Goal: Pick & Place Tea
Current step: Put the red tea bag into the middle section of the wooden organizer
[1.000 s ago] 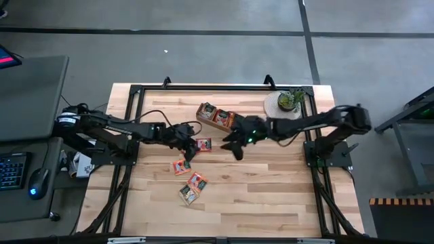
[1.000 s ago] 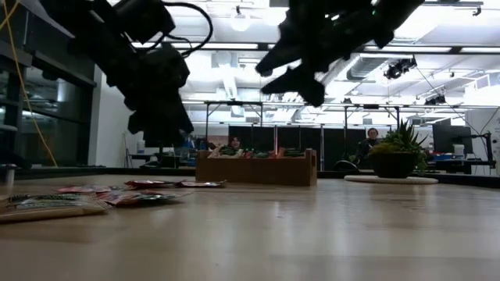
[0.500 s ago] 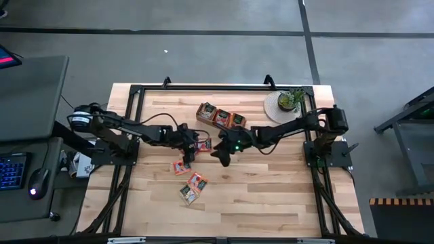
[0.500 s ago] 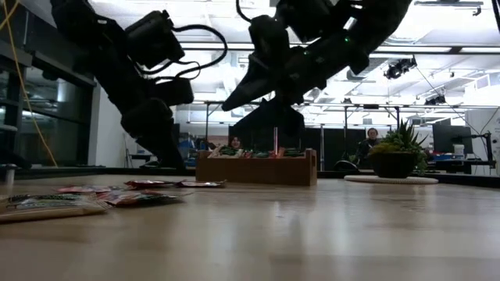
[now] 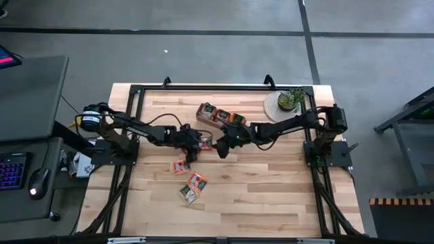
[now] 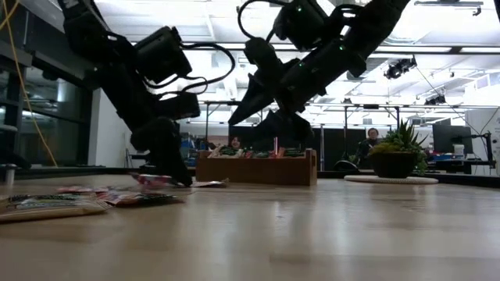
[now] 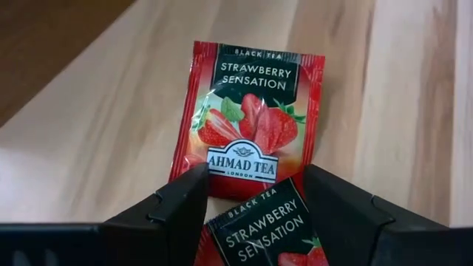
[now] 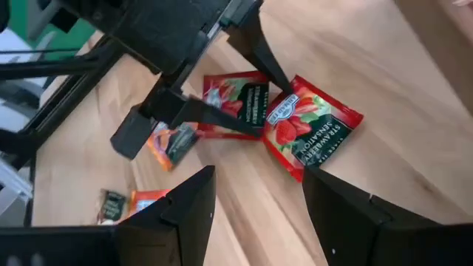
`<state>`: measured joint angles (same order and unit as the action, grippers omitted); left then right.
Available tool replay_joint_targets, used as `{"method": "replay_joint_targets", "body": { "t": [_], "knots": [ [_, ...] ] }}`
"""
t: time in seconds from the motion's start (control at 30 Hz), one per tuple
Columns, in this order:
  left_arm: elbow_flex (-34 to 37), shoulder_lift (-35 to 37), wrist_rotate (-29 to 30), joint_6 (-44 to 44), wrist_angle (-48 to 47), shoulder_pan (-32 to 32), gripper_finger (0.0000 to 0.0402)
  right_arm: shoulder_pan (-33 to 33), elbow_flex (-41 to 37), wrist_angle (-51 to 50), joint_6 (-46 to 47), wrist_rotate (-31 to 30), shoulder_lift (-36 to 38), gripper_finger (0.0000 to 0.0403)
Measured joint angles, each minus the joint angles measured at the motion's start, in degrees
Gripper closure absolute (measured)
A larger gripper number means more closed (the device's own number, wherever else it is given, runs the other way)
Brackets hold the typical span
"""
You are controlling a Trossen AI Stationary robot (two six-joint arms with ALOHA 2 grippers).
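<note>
Two dark robot arms meet near the middle of a pale wooden counter (image 5: 271, 196). The left gripper (image 5: 192, 150) is low over a pair of overlapping red strawberry tea sachets (image 7: 247, 129), its jaws wide and straddling the nearer one, not yet closed. The right gripper (image 5: 220, 149) hovers just beside them, also open and holding nothing. More sachets (image 5: 192, 186) lie scattered nearer the front edge, and a wooden tray (image 5: 218, 116) with some tea in it sits just behind the grippers. The step appears to be the pick: next, the right gripper likely needs to close on one sachet alone, then lift it toward the tray.
</note>
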<state>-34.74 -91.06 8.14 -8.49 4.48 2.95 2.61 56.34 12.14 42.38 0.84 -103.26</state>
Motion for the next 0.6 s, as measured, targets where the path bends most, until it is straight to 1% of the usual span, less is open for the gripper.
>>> {"method": "replay_joint_targets", "body": {
  "t": [0.1,0.2,0.4,0.6],
  "knots": [
    [-0.1,-1.6,-0.6,-0.8,0.5,1.0,0.0186,0.3,0.0,-0.4,0.3,-1.0,0.0,0.0204],
    [-0.1,-2.9,-0.8,-0.8,2.2,1.7,0.0186,0.7,0.0,-0.5,2.4,-1.3,0.0,0.0204],
    [0.0,-3.0,-1.7,-1.7,2.5,1.6,0.0186,0.9,0.0,0.1,9.0,-0.7,-3.8,0.0204],
    [0.0,-3.0,-2.2,-1.9,2.3,1.6,0.0186,1.0,0.0,2.6,14.7,-2.2,-6.4,0.0204]
  ]
}}
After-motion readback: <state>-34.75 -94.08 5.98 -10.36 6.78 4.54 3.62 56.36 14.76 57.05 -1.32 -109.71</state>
